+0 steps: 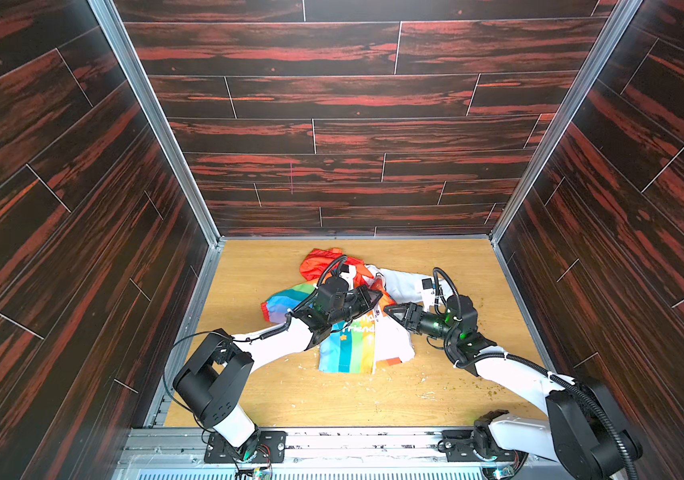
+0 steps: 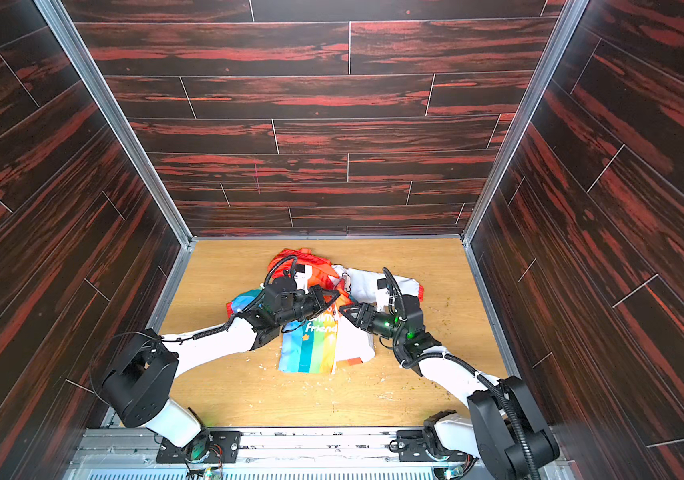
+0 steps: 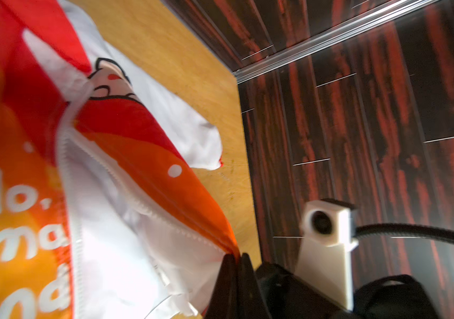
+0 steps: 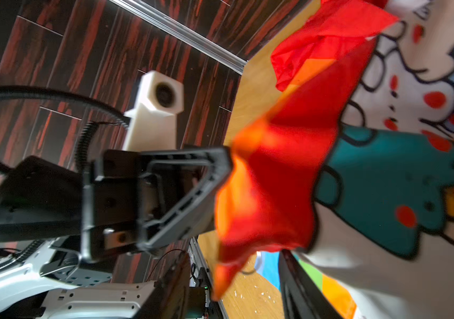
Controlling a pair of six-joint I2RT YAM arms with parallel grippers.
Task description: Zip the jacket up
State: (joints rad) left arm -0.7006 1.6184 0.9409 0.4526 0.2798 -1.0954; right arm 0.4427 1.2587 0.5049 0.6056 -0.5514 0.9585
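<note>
The jacket (image 1: 348, 353) (image 2: 311, 353) lies crumpled mid-table, rainbow half on the left, white cartoon half on the right, orange-red hood at the back. My left gripper (image 1: 377, 297) (image 2: 334, 295) hovers over the chest, shut on the orange front edge (image 3: 137, 154) beside the zipper teeth (image 3: 65, 171), which part into two rows here. In the left wrist view the gripper (image 3: 235, 255) pinches that edge at its tips. My right gripper (image 1: 388, 309) (image 2: 342, 309) faces it, close by. In the right wrist view the gripper (image 4: 236, 254) is open, with a loose orange flap (image 4: 275, 179) hanging between the fingers.
Pale crumbs are scattered on the wooden table (image 1: 290, 399) in front of and to the right of the jacket. Dark red wood-patterned walls (image 1: 352, 137) close in the back and both sides. A metal rail (image 1: 352, 436) with both arm bases runs along the front.
</note>
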